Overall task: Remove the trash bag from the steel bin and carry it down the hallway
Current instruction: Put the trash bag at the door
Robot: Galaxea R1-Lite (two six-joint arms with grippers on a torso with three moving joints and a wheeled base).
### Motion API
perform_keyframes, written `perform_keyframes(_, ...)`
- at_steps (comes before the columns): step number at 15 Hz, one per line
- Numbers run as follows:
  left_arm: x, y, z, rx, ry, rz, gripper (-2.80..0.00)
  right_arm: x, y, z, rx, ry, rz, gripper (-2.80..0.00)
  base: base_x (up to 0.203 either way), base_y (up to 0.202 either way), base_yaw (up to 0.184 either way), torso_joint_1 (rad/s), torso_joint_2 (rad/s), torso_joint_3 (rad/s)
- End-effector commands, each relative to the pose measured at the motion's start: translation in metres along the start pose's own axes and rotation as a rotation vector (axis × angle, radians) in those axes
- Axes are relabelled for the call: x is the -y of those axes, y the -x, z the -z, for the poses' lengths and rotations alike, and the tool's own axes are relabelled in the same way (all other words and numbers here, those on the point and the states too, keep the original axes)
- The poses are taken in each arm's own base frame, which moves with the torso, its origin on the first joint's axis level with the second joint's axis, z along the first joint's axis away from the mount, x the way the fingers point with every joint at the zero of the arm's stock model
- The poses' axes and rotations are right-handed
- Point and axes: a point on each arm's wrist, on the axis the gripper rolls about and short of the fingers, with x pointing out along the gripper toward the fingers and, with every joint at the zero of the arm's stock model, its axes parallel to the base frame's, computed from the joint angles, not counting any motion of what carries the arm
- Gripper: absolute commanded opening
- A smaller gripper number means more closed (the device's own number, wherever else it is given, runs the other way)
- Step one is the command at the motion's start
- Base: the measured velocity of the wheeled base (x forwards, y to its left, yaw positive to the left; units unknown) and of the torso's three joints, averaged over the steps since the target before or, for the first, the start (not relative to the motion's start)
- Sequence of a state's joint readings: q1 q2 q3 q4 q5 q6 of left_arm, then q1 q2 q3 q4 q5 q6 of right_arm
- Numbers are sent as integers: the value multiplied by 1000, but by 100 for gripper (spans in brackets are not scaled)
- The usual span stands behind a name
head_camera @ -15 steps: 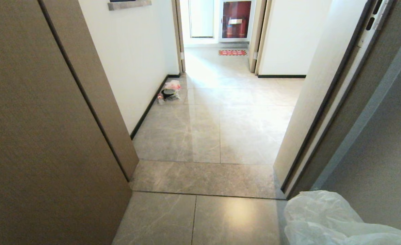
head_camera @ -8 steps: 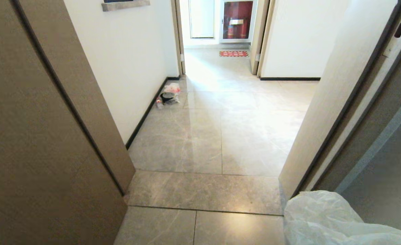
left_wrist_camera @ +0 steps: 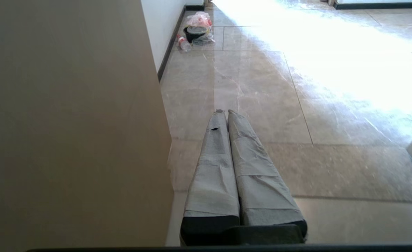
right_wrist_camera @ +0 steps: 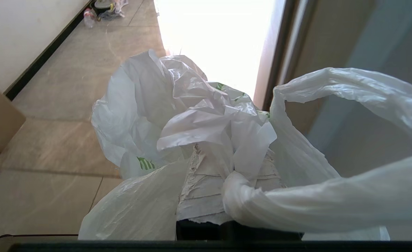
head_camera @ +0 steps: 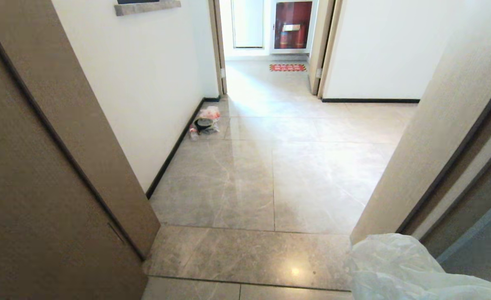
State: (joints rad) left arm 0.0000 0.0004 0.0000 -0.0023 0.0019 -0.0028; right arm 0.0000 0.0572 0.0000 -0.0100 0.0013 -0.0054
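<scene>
The trash bag (head_camera: 395, 271), crinkled translucent white plastic, fills the lower right corner of the head view. In the right wrist view the bag (right_wrist_camera: 178, 105) bunches over and around my right gripper (right_wrist_camera: 227, 154), whose taped fingers (right_wrist_camera: 199, 189) are shut on a twisted fold of it; green print shows through the plastic. My left gripper (left_wrist_camera: 226, 112) hangs low over the floor tiles, shut and empty, close beside a brown door. The steel bin is out of view. The hallway (head_camera: 270, 175) runs ahead on glossy beige-grey tiles to a red-fronted cabinet (head_camera: 293, 25).
A brown door leaf (head_camera: 41, 166) stands close on the left, and a door frame (head_camera: 445, 137) close on the right. A small pile of litter (head_camera: 206, 121) lies against the left wall's dark skirting. A red mat (head_camera: 287, 67) lies before the far cabinet.
The whole view has slid forward through the doorway: the door and the frame spread outward, and the threshold strip dropped lower. The bag keeps its place at the lower right.
</scene>
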Motion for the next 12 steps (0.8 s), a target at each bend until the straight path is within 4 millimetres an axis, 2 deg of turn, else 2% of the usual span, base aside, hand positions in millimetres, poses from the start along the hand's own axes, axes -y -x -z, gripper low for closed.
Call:
perform_keyframes(1,0,0,0,1,0,-1,-280,0,0,0,-2,1,0,-280,195,0,2,0,-1,2)
perform_keyframes(12,0,0,0,1,0,0,-280,0,0,0,0,1,0,-280,193,0,1,2,4,3)
